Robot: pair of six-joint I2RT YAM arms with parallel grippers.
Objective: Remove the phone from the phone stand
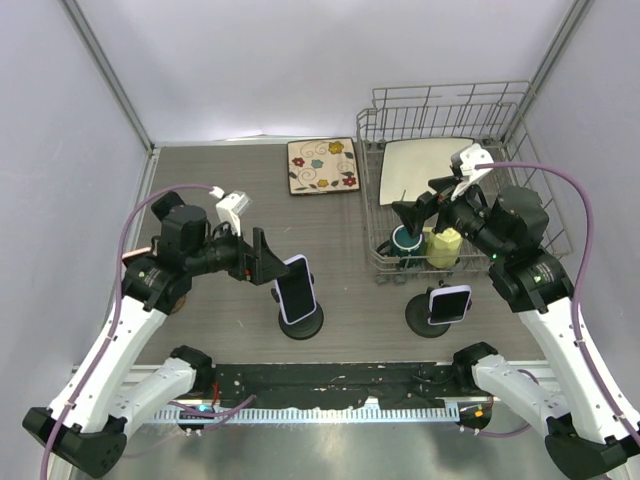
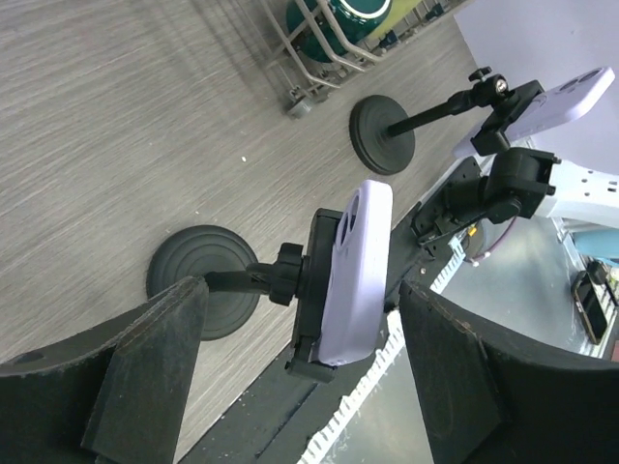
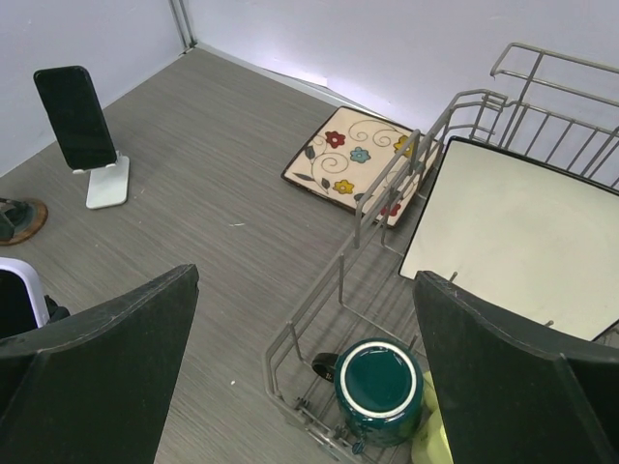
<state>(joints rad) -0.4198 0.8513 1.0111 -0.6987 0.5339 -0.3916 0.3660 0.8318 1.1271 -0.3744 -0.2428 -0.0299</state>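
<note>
**Left hand**: fingers spread wide on either side of the phone, not touching it and holding nothing. The lilac-cased phone sits clamped in its stand, which has a round black base on the wood-grain table, left of centre. A floral tile lies flat at the back. A second phone sits on a similar stand further right.

**Right hand**: fingers spread wide and empty, hovering over the near-left corner of the wire rack. The rack holds a green mug and a white plate. Grey walls enclose the table.
</note>
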